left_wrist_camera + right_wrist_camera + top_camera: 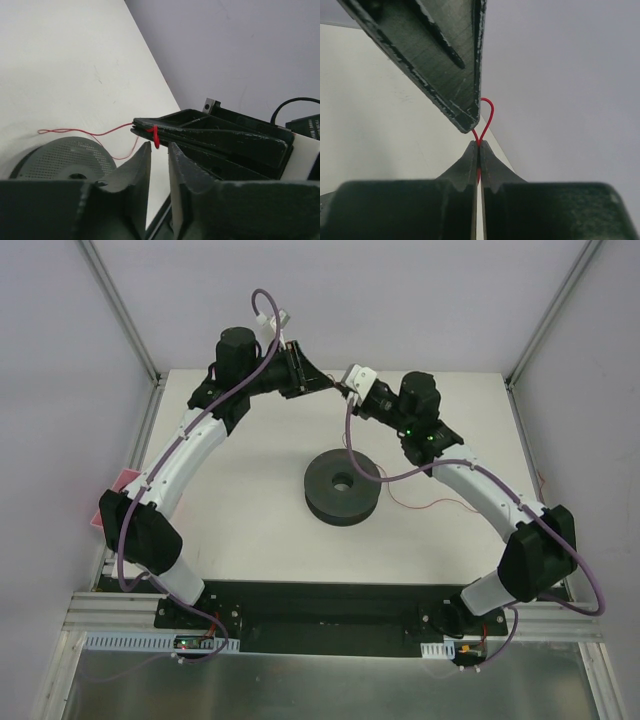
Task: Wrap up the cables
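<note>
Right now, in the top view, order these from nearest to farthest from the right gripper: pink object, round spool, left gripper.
1. left gripper, right beside the right gripper, at the table's far side.
2. round spool, table centre.
3. pink object, left table edge.

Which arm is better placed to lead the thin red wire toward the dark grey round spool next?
Right, probably. The right gripper is shut on the thin red wire, a small loop poking past its tips. The left gripper is open beside it, holding nothing.
</note>
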Controlling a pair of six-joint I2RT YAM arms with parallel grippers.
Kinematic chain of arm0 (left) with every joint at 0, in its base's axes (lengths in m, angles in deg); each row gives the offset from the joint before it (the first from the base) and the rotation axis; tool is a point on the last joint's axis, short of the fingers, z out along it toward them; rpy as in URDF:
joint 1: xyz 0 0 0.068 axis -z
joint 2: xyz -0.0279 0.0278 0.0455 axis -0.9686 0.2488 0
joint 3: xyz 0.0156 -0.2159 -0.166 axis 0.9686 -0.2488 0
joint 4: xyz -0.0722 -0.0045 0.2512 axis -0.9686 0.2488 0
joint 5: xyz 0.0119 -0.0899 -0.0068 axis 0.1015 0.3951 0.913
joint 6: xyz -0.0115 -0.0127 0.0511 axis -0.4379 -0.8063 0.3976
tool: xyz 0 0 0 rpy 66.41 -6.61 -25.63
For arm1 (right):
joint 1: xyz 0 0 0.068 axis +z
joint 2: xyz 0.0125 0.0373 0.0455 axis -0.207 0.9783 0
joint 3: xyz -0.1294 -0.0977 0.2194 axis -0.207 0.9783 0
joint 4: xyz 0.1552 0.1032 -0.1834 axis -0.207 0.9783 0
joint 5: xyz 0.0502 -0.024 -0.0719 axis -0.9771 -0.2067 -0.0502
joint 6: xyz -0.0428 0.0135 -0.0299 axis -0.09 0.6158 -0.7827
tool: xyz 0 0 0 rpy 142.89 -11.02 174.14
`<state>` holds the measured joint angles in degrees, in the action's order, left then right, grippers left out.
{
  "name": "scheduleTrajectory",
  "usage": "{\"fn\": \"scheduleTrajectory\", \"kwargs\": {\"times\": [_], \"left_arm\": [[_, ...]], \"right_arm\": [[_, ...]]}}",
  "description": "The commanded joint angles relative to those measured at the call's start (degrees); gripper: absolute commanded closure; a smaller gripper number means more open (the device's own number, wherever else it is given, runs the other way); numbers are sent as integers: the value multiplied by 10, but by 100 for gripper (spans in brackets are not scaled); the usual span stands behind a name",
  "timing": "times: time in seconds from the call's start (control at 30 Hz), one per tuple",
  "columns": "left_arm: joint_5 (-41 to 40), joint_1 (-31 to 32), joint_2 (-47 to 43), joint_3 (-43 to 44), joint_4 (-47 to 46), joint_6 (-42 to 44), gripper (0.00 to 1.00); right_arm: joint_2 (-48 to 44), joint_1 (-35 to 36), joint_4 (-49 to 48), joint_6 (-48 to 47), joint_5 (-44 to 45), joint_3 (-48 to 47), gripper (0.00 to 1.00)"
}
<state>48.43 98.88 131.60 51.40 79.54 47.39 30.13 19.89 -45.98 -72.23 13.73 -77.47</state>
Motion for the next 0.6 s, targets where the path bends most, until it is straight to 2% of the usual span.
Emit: {"fn": "scheduleTrajectory", "kwargs": {"times": [0.0, 0.07, 0.1, 0.13, 0.17, 0.23, 0.27, 0.37, 0.43, 0.57], "left_arm": [[25, 2, -33, -7, -30, 35, 59], [15, -7, -40, -16, -30, 56, 46], [13, -15, -45, -22, -30, 66, 37], [11, -24, -47, -32, -31, 72, 17], [10, -38, -49, -43, -30, 72, 2], [18, -71, -48, -74, -33, 40, 1], [58, -90, -43, -93, -40, 35, 1], [155, -120, -22, -139, -37, 92, 1], [197, -120, -2, -155, 10, 154, 1], [264, -120, 75, -172, 57, 197, 1]], "right_arm": [[1, -19, -21, 27, 12, -27, 100], [-5, -31, -20, 40, 9, -27, 100], [-6, -38, -19, 46, 8, -26, 100], [-10, -43, -19, 52, 9, -25, 100], [-13, -52, -19, 57, 9, -23, 100], [-21, -68, -10, 59, 10, -20, 100], [-27, -77, -3, 62, 11, -15, 100], [-43, -118, 26, 85, 9, -9, 100], [-57, -146, 57, 88, 6, -4, 100], [-82, -201, 135, 81, -1, 6, 100]]}}
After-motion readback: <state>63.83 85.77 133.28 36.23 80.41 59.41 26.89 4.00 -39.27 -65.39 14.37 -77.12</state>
